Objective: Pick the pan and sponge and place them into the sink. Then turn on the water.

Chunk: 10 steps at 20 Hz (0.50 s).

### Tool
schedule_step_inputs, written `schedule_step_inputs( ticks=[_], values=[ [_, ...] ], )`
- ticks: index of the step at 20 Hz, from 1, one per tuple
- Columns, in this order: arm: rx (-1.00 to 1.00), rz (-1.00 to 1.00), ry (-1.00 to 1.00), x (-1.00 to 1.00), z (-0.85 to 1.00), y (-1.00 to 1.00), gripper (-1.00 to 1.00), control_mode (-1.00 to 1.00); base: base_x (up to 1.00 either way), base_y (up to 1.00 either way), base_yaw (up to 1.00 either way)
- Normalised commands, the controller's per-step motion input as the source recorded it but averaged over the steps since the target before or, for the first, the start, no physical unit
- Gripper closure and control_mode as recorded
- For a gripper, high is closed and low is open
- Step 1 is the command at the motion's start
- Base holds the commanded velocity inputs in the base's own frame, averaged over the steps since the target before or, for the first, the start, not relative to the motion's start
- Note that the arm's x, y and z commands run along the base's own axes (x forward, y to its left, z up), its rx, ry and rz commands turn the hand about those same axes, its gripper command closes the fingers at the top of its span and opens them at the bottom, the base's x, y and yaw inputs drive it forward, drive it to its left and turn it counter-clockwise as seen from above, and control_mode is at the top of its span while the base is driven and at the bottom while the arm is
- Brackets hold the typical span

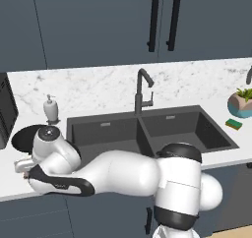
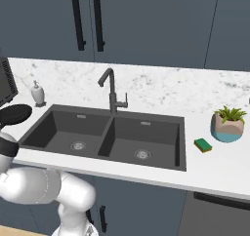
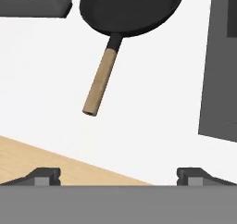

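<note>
While the gripper hung with jaws wide apart left of the sink, a sideways descent risked missing the pan handle

One pan, one sponge, one double-basin sink, one faucet, one soap dispenser, one potted plant

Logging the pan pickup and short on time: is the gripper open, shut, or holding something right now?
Gripper: open, holding nothing; the pan lies on the counter ahead, untouched.
</note>
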Motion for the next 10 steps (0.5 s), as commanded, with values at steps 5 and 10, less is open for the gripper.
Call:
schedule_step_inputs(
  ticks=[5,10],
  values=[
    [0.0,0.0,0.01,0.16,-0.27,0.08,-1.0,-1.0,0.0,0.0,0.0],
    [0.0,0.0,0.0,0.37,-0.22,0.03,-1.0,-1.0,0.0,0.0,0.0]
  ],
)
